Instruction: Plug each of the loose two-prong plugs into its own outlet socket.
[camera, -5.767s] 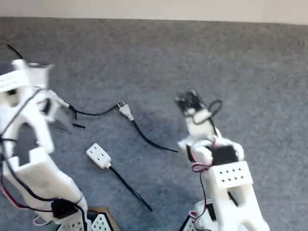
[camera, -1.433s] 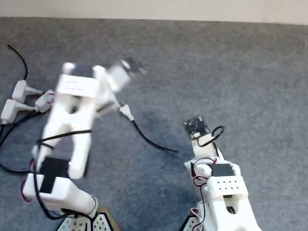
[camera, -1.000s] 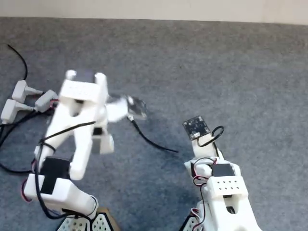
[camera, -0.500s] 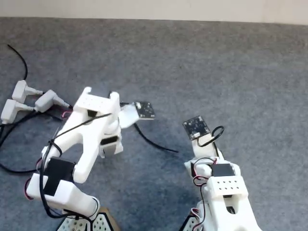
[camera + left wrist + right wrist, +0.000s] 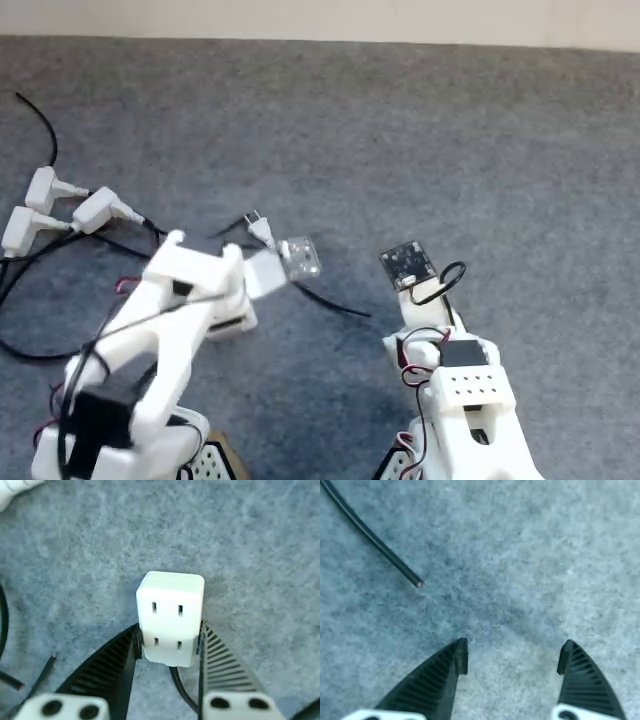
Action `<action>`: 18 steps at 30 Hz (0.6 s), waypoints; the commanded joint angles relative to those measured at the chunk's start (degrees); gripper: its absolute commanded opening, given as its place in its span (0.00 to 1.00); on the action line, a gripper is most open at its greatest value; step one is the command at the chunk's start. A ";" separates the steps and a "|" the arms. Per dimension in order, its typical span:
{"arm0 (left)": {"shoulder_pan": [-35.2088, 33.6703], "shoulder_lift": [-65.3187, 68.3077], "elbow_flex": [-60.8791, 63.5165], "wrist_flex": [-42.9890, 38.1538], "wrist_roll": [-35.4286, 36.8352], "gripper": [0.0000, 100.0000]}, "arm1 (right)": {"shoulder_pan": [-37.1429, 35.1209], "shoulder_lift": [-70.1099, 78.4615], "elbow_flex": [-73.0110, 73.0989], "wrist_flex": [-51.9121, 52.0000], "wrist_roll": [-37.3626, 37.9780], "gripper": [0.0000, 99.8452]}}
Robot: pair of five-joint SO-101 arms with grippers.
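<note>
My left gripper (image 5: 170, 630) has its fingers (image 5: 120, 660) pinched on the outlet socket (image 5: 170, 615), which sits flat on the table (image 5: 500, 150) near the loose two-prong plug (image 5: 262, 231). Right gripper (image 5: 512, 655) hangs further from that plug, fingers spread wide over the table, a cut cable end (image 5: 420, 584) close by

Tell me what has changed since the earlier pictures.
The left arm swung from the left side to the middle and came down; its tool now grips the white outlet socket. The right arm drew back slightly. The loose two-prong plug stayed put.
</note>
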State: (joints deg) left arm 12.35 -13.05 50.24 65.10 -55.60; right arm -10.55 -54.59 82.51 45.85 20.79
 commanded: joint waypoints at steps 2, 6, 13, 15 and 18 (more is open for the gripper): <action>5.23 -7.96 4.88 2.02 -1.58 0.00 | -0.57 -0.92 0.04 -1.01 0.53 0.28; 5.67 -13.85 2.68 9.93 -1.58 0.00 | -0.57 -0.92 0.04 -1.01 0.53 0.28; 5.58 -15.43 2.24 12.92 2.55 0.00 | -0.57 -0.92 0.04 -1.01 0.35 0.28; 5.93 -15.43 1.80 12.92 5.01 0.01 | -0.57 -0.92 0.04 -1.01 0.35 0.28; 5.58 -15.43 -0.22 12.92 8.09 0.08 | -0.57 -0.84 0.04 -1.01 0.26 0.28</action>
State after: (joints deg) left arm 17.54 -27.03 53.23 77.14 -50.59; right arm -10.55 -54.59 82.51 45.85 20.79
